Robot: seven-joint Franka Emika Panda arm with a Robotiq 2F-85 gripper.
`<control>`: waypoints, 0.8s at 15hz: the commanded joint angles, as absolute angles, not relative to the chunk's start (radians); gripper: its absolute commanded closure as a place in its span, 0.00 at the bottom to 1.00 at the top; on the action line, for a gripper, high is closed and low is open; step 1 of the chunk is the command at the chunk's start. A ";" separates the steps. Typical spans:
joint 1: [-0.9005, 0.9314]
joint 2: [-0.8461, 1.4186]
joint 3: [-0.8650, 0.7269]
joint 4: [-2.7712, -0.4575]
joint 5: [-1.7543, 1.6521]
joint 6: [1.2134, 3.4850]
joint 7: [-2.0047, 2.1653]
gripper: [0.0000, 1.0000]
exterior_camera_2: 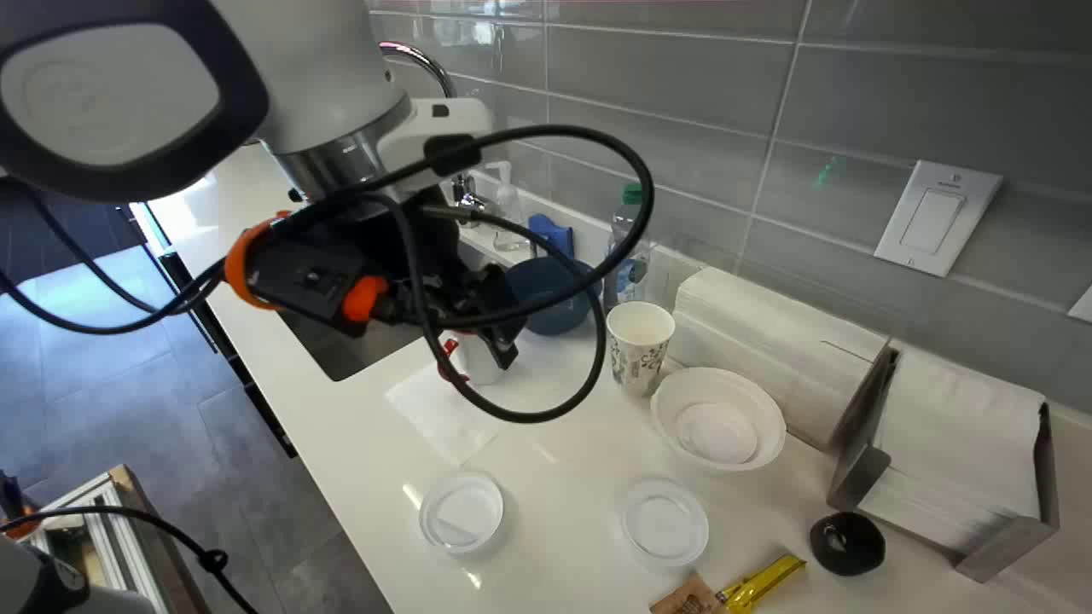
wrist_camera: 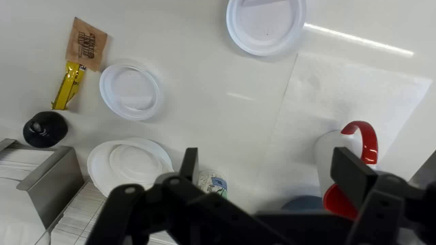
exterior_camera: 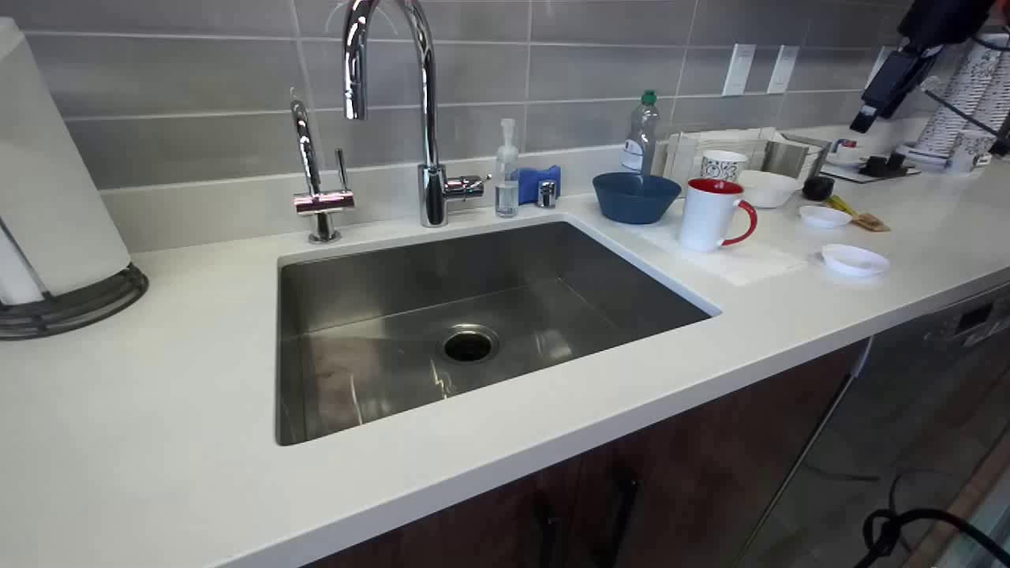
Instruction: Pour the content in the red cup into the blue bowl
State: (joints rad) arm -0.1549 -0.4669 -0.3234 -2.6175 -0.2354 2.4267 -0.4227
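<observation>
The task's cup is a white mug (exterior_camera: 702, 223) with a red inside and a red loop handle. It stands upright on a paper towel on the counter; its contents are not visible. It is partly hidden by the gripper in an exterior view (exterior_camera_2: 483, 365) and in the wrist view (wrist_camera: 325, 160). The blue bowl (exterior_camera: 636, 201) stands beside the mug, near the wall; only its edge shows in the wrist view (wrist_camera: 302, 203). My gripper (wrist_camera: 267, 153) is open and empty, its fingers wide apart. In an exterior view the gripper (exterior_camera: 865, 118) hangs above the counter, apart from the mug.
A patterned paper cup (exterior_camera_2: 636, 362), a white bowl (exterior_camera_2: 772, 418) and napkin holders (exterior_camera_2: 1015, 546) stand along the wall. Small white dishes (exterior_camera_2: 461, 513) lie nearer the counter's front edge. A sink (exterior_camera: 473, 300) with tall faucet (exterior_camera: 430, 110) and a soap bottle (exterior_camera: 641, 138) are beyond the mug.
</observation>
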 commanded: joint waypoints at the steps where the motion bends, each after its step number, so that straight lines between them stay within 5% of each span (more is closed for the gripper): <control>1: -0.169 -0.466 -0.309 -2.617 -0.225 2.425 -0.430 0.00; 9: -0.169 -0.466 -0.309 -2.617 -0.225 2.425 -0.430 0.00; 12: -0.289 -0.410 -0.069 -2.559 -0.275 2.358 -0.143 0.00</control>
